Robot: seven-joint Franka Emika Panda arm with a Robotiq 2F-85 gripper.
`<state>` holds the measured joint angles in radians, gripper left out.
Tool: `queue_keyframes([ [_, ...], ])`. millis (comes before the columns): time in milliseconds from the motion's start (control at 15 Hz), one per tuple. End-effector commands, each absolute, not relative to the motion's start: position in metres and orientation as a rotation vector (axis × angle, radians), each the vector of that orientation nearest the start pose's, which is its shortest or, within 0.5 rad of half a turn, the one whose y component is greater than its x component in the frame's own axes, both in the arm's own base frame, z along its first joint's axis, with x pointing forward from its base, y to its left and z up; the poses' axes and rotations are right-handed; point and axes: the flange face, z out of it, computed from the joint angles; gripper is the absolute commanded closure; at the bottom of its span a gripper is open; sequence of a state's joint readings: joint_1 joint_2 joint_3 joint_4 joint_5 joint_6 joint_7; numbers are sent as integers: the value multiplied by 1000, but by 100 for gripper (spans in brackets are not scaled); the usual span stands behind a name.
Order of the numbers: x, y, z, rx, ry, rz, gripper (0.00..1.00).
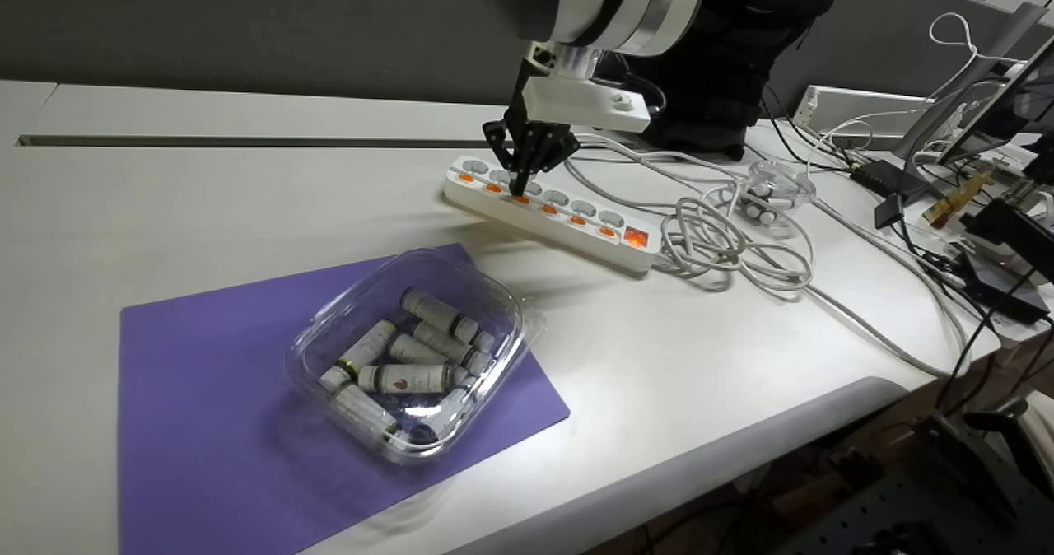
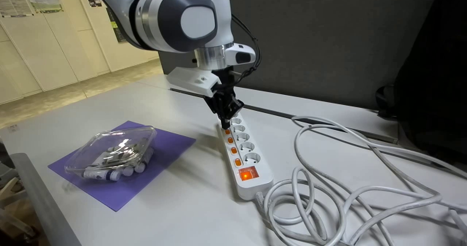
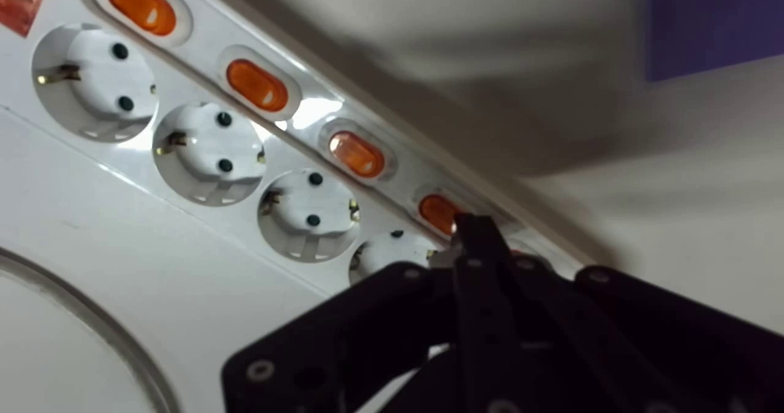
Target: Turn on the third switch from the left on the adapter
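Observation:
The adapter is a white power strip (image 1: 535, 224) (image 2: 251, 189) (image 3: 306, 119) with a row of sockets and small orange switches. A larger square switch (image 1: 636, 236) (image 2: 249, 173) glows orange at its cable end. My gripper (image 1: 517, 186) (image 2: 226, 124) (image 3: 481, 224) points down with its fingers together and nothing between them. Its tip is at the third switch (image 1: 520, 200) (image 2: 227, 131) (image 3: 438, 212) from the left, partly covering it in the wrist view. Whether the tip touches or presses the switch cannot be told. In the wrist view the gripper hides the farther switches.
A clear plastic box (image 1: 412, 448) (image 2: 109, 136) with several small white tubes stands on a purple sheet (image 1: 198, 423) (image 2: 120, 198). Coiled white cables (image 1: 708, 234) (image 2: 350, 202) lie beside the strip's lit end. A black bag (image 1: 741, 53) stands at the back by a grey partition (image 1: 247, 28).

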<state>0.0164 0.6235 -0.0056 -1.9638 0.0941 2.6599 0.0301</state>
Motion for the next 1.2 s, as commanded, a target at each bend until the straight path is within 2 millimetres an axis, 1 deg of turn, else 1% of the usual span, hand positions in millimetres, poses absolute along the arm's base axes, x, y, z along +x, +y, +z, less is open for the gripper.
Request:
queue_keyframes([
  [0,623,4,161,-3108,190,-112,100],
  [400,622,5,152,-3120,173,-90,100],
  [867,623,3,147,-3125,180,-81,100],
  [1133,627,2,136,-3166,180,-80,100],
])
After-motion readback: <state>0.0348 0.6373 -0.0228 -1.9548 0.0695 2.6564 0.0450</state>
